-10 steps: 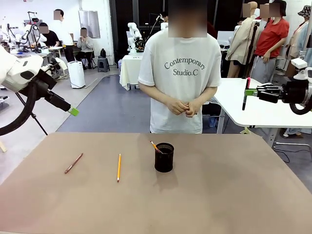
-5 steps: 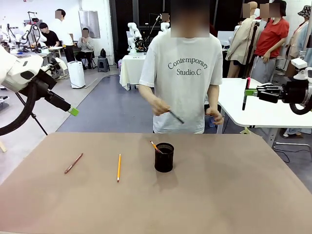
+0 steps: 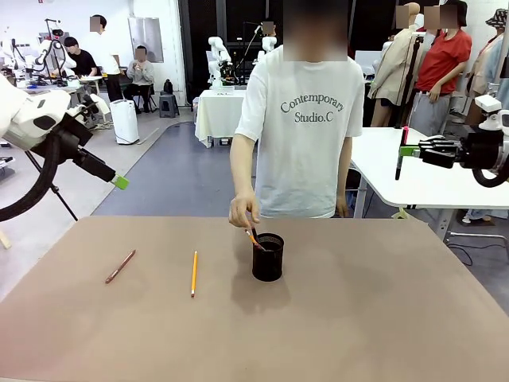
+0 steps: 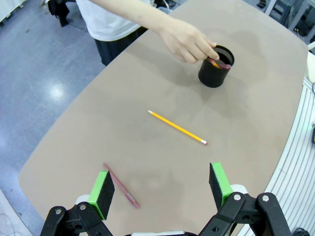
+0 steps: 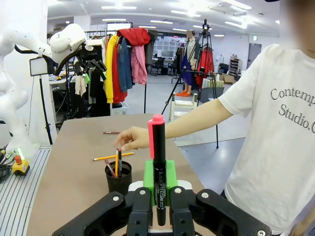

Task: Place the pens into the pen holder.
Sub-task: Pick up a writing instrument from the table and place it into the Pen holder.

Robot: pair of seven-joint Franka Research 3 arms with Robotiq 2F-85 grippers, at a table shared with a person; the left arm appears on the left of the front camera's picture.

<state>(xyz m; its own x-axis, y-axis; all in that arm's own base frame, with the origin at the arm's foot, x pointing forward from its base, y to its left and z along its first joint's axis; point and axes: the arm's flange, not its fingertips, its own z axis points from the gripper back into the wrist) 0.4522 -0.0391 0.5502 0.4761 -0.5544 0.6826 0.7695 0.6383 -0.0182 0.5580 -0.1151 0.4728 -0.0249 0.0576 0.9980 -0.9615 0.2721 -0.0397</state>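
The black mesh pen holder [image 3: 268, 257] stands mid-table with an orange pen leaning in it. A person's hand [image 3: 242, 213] lowers a dark pen into it. A yellow-orange pen [image 3: 193, 273] and a reddish-brown pen [image 3: 120, 266] lie flat to its left. My left gripper [image 3: 119, 181] hovers high off the table's left edge, open and holding nothing. From its wrist I see both loose pens, yellow-orange [image 4: 177, 128] and reddish-brown [image 4: 120, 185], below my left gripper [image 4: 161, 184]. My right gripper [image 3: 407, 150] hangs high at the right, shut on a black marker pen with a pink cap [image 5: 158, 167].
The person stands at the far edge, leaning to the holder [image 4: 215, 73]. A white table [image 3: 421, 179] stands behind my right gripper. The brown tabletop [image 3: 382, 318] is bare on the right and front.
The person's hand has come down from chest height with a dark pen to the pen holder's rim. Neither arm has moved.
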